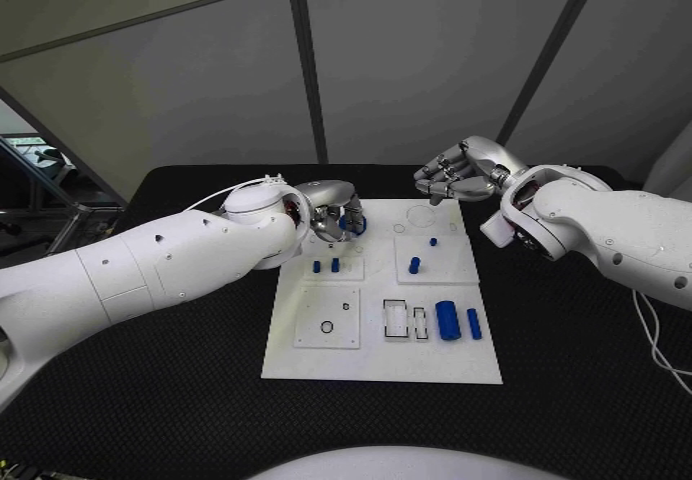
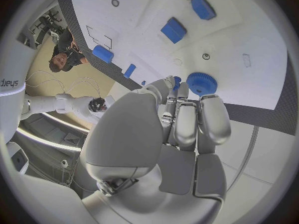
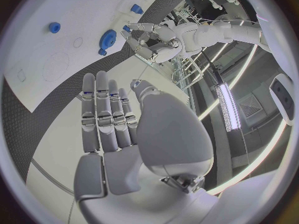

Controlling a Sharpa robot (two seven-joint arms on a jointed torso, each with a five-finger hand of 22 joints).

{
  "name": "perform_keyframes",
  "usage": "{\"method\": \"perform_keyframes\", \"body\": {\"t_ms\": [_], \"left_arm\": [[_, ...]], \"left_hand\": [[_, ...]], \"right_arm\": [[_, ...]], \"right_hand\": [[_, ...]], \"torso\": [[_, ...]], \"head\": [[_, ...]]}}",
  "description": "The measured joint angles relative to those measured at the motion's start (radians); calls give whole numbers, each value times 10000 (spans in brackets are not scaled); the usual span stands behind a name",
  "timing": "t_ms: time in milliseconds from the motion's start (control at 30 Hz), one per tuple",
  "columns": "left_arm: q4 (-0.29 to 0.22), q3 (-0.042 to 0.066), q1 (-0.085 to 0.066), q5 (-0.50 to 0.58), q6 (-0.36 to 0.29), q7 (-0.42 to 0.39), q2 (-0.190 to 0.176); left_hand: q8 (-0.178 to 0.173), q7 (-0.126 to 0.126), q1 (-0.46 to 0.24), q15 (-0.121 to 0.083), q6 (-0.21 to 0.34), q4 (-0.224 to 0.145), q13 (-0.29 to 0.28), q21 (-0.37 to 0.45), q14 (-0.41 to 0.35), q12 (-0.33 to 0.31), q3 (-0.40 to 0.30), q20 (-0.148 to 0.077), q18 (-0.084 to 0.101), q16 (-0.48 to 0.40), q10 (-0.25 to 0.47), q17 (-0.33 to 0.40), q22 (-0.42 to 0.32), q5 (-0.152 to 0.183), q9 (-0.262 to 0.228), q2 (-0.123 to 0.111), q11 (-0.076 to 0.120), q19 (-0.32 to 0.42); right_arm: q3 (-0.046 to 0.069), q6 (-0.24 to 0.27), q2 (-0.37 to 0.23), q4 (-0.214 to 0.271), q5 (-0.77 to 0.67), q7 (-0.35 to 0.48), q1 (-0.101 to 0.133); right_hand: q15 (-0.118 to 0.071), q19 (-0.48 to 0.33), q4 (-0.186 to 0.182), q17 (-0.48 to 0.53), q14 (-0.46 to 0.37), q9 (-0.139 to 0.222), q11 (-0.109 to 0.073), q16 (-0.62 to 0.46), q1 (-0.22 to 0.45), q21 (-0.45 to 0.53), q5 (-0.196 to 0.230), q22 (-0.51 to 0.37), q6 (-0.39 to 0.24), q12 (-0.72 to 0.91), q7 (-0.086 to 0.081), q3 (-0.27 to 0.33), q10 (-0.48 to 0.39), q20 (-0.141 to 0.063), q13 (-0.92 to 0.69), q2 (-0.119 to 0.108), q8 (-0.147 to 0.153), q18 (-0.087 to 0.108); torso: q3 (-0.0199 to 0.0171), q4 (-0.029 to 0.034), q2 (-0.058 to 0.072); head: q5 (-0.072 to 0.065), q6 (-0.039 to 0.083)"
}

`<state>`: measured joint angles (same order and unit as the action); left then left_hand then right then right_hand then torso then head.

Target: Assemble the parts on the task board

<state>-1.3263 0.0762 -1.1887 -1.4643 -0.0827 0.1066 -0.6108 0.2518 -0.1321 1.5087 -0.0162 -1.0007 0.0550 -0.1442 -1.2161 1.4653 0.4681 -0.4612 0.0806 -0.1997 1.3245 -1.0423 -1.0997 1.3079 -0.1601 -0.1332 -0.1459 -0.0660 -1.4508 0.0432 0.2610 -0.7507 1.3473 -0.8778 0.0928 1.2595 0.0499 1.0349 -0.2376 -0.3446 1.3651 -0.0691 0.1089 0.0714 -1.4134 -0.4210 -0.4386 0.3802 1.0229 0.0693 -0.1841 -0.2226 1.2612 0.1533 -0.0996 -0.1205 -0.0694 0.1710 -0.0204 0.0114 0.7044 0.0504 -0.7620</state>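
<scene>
Task partly done, my call. White flat task board (image 1: pixel 384 370) sits mid black table (image 1: pixel 173 410). My left hand (image 1: pixel 335 215) is at the board's far-left corner, fingers curled above a blue toothed gear wheel (image 2: pixel 201 83) that lies on the board; I can't tell if it's seated yet. My right hand (image 1: pixel 459 172) hovers past the board's far-right edge, fingers half curled, holding nothing. Already upright in the middle of the board: two short blue pegs (image 1: pixel 326 266) on the left, one blue peg (image 1: pixel 414 265) on the right, plus a small blue stub (image 1: pixel 433 241) farther back. Still loose near the right side: fat blue cylinder (image 1: pixel 449 320) and thin blue bar (image 1: pixel 473 322) lying beside empty rectangular slots (image 1: pixel 395 318). Those look left to place.
</scene>
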Motion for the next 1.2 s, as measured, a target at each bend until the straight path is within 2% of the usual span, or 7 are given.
{"method": "perform_keyframes", "body": {"t_ms": [333,467,867,1200], "left_arm": [[-413,69,-4,139,60,61,-828],[-484,70,-1,219,119,107,-999],[-374,71,53,359,282,159,-923],[-130,68,97,399,432,212,-800]], "left_hand": [[-39,-15,-128,0,-56,0,14,-40,0,-51,0,0,1,0,-57,39,-1,21,9,-78,15,0],[-39,1,-212,0,-72,0,29,-39,0,-77,1,0,1,0,-74,42,-1,21,20,-81,0,0],[-78,3,-273,0,-145,-1,59,-39,0,-116,1,0,2,0,-110,78,-2,21,31,-143,33,0],[-78,2,-311,0,-143,0,68,-38,0,-116,1,0,0,-1,-179,96,-3,22,30,-104,34,1]], "right_arm": [[0,1,-34,-7,-1,8,0],[0,1,-34,-10,-1,10,0],[0,0,-25,-18,-1,13,-3],[0,0,-13,-20,-1,13,-4]], "right_hand": [[0,0,0,0,0,0,0,0,0,0,0,0,0,0,0,0,0,0,-1,0,0,0],[0,0,0,0,0,0,0,0,0,0,0,1,0,0,0,0,0,0,-1,0,0,-1],[0,0,0,0,0,0,0,0,0,0,0,1,0,0,0,0,0,0,-1,0,0,0],[0,0,0,0,0,0,0,0,0,0,0,1,0,0,0,0,0,0,-2,0,0,0]], "torso": [[3,1,-2],[4,2,4],[4,-10,26],[2,-10,23]], "head": [[9,27],[31,39],[57,15],[67,-8]]}}
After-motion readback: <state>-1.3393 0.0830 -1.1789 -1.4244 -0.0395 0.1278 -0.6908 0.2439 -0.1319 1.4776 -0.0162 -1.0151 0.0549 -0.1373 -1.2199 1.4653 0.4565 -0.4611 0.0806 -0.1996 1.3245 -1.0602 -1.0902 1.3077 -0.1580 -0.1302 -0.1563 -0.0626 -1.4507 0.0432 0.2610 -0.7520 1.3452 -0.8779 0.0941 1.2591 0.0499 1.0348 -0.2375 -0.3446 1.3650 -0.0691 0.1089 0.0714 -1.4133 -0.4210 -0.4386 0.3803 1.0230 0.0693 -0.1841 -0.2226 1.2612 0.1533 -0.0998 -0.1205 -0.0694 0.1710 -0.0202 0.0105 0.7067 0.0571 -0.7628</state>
